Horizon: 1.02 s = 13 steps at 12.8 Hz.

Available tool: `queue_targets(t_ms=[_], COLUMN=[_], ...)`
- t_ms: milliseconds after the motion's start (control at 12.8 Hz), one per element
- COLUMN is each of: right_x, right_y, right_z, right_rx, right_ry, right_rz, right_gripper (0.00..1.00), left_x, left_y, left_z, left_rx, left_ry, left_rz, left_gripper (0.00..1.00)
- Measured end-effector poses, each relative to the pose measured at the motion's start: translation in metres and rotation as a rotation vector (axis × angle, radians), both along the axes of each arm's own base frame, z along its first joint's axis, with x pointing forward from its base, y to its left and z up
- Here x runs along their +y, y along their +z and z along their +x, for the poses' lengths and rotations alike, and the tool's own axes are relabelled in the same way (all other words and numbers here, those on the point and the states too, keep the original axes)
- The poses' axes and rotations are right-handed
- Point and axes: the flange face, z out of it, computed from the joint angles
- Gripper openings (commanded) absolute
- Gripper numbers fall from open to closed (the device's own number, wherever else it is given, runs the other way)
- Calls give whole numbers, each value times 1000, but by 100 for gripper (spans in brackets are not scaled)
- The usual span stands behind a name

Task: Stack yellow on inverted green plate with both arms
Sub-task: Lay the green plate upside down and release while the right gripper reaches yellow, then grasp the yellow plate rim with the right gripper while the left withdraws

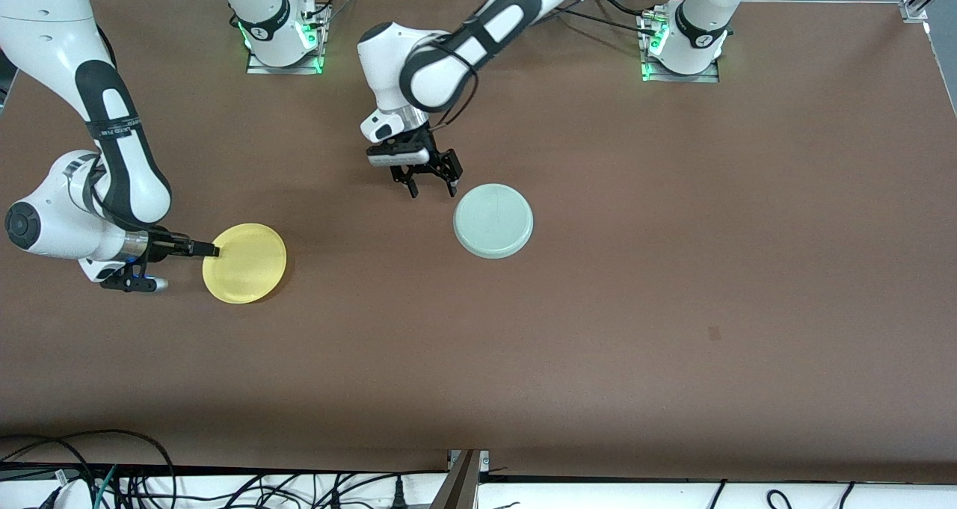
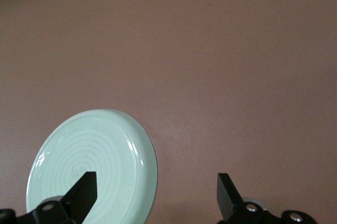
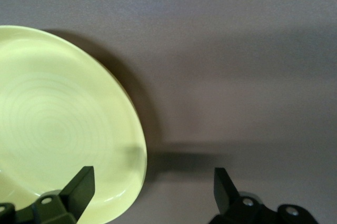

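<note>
The yellow plate (image 1: 245,263) lies flat on the brown table toward the right arm's end. My right gripper (image 1: 212,252) is low at its rim, pointing nearly straight down, open. In the right wrist view the right gripper (image 3: 152,187) has one finger over the yellow plate (image 3: 52,124) and the other over bare table. The pale green plate (image 1: 493,220) lies flat near the table's middle. My left gripper (image 1: 432,189) is open and empty, over the table just beside that plate's edge. In the left wrist view the left gripper (image 2: 156,184) has one finger over the green plate (image 2: 89,150).
The brown table (image 1: 673,270) is bare apart from the two plates. The arms' bases (image 1: 284,31) stand along its edge farthest from the front camera. Cables lie below the table's near edge (image 1: 149,479).
</note>
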Motion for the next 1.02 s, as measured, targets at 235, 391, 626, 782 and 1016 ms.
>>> queue_targets(t_ms=[235, 391, 626, 782, 1016], right_x=[2, 4, 6, 6, 8], right_y=[-4, -5, -6, -6, -5], right_z=[0, 0, 0, 0, 1], right_rx=[1, 2, 3, 2, 1], right_ry=[3, 5, 8, 8, 11], right_rz=[4, 5, 7, 7, 9], right_gripper=[52, 30, 20, 6, 0], left_x=[22, 39, 82, 123, 197], left_y=[64, 109, 158, 190, 230], left_z=[40, 62, 94, 123, 159], left_rx=[148, 224, 305, 379, 444], left_ry=[192, 280, 403, 510, 633], left_rz=[-191, -298, -343, -394, -389], left_gripper=[100, 100, 100, 100, 100])
